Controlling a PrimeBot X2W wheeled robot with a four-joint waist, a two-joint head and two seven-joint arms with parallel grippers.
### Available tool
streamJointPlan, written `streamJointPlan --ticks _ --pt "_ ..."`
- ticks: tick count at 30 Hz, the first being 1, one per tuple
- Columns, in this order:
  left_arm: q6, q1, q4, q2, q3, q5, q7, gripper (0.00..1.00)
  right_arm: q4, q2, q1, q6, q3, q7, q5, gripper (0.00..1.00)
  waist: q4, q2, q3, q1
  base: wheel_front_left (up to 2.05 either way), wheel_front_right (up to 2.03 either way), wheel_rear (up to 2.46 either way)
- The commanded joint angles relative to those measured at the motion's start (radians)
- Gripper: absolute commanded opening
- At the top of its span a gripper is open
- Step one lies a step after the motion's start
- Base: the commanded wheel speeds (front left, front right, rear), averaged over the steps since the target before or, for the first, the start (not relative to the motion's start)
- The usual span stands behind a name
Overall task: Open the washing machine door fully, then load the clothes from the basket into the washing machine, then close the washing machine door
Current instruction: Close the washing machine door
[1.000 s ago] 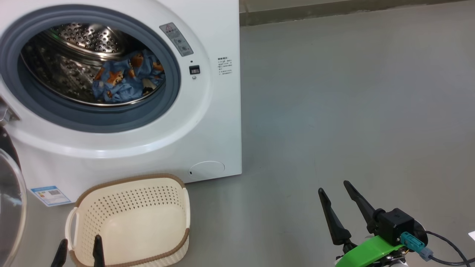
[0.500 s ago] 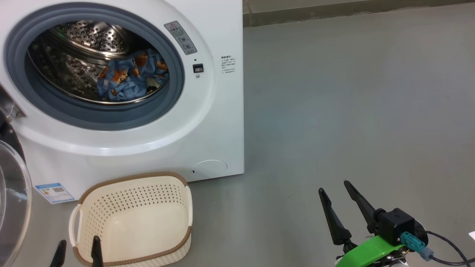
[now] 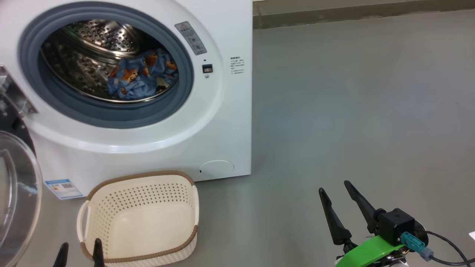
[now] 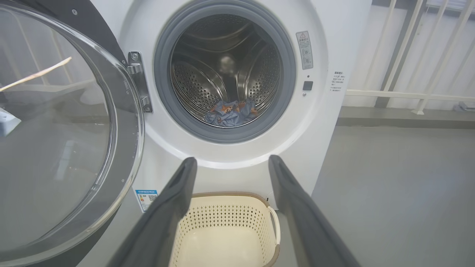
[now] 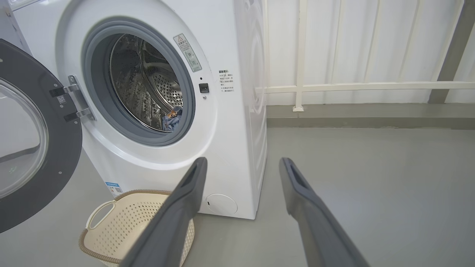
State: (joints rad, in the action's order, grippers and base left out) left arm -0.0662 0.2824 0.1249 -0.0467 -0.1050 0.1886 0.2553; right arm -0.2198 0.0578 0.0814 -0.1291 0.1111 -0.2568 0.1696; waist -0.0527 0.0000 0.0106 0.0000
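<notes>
Head view is swinging left toward the open washing machine door [image 3: 16,193]; clothes [image 3: 143,76] are lying in the drum [image 3: 92,44], basket [image 3: 139,218] sitting empty, left end effector [image 3: 80,245] and right end effector [image 3: 334,187] spread apart, so taking the clothes out is coming next.

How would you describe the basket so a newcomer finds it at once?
Find the white washing machine with its door open. On the floor just before it stands the basket. It is cream, perforated, brown-rimmed and empty.

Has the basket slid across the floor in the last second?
No. The basket sits just as before below the drum of the washing machine; both shifted right together, so the camera turned.
</notes>
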Motion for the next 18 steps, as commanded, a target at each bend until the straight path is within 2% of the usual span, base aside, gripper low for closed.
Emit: streamJointPlan --ticks 1,18 --pt "-0.009 -0.045 0.016 -0.004 -0.032 0.004 0.006 1.0 0.029 -0.004 0.003 -0.002 0.018 -0.005 -0.004 1.0 0.02 0.0 0.003 0.0 0.0 0.0 0.0" --pt "-0.041 -0.032 -0.003 -0.004 -0.047 0.025 0.006 1.0 0.029 -0.005 -0.008 -0.002 0.023 -0.005 -0.003 1.0 0.18 0.0 0.011 0.0 0.0 0.0 0.0"
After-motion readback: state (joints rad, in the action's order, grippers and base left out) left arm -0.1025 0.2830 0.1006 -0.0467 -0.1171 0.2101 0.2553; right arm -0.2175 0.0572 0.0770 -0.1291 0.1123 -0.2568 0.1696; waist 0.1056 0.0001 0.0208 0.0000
